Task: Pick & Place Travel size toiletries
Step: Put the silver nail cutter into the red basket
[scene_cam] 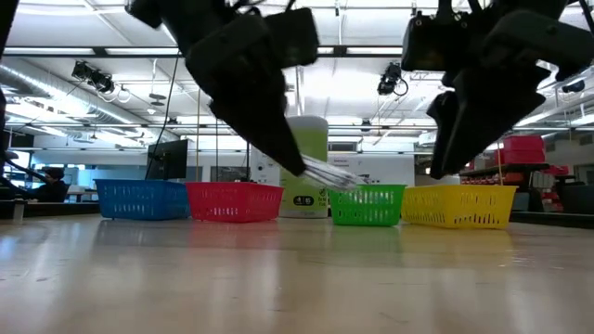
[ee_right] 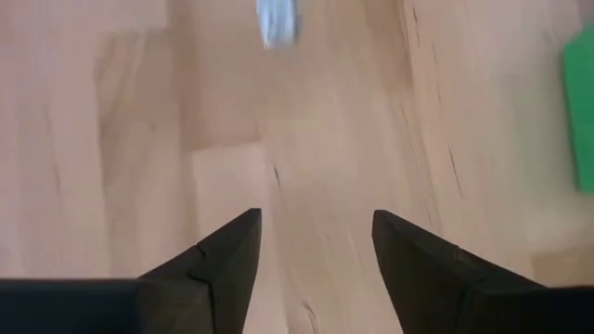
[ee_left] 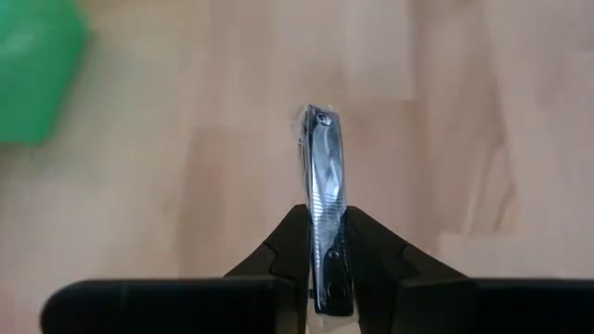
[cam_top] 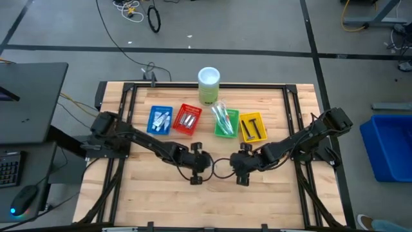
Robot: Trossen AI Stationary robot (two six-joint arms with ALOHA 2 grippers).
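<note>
My left gripper (cam_top: 197, 166) is above the bare middle of the table, shut on a slim silver metal piece like a nail clipper (ee_left: 323, 167). My right gripper (cam_top: 242, 167) hangs open and empty just to its right, also above the table. In the right wrist view (ee_right: 316, 250) a pale silver blur (ee_right: 277, 23) shows ahead of it. Other toiletries lie in the trays: white tubes in the blue tray (cam_top: 160, 120), silver pieces in the red tray (cam_top: 187, 119), clear-wrapped toothbrushes in the green tray (cam_top: 225, 122), dark sticks in the yellow tray (cam_top: 252, 126). My left gripper pinches the silver piece's near end (ee_left: 325, 211) between its two fingers (ee_left: 295, 243), one on each flat side. The fingers lie along the piece. Its free end (ee_left: 321, 119) sticks out forward past the fingertips. The piece is lifted clear of the table.
The four trays stand in a row at the table's far side, and also show in the low view (scene_cam: 232, 200). A pale green cylinder with a white top (cam_top: 208, 86) stands behind them. The arms' own black cables loop above the table between the grippers (cam_top: 220, 169). The wood toward the near edge (cam_top: 212, 203) is bare.
</note>
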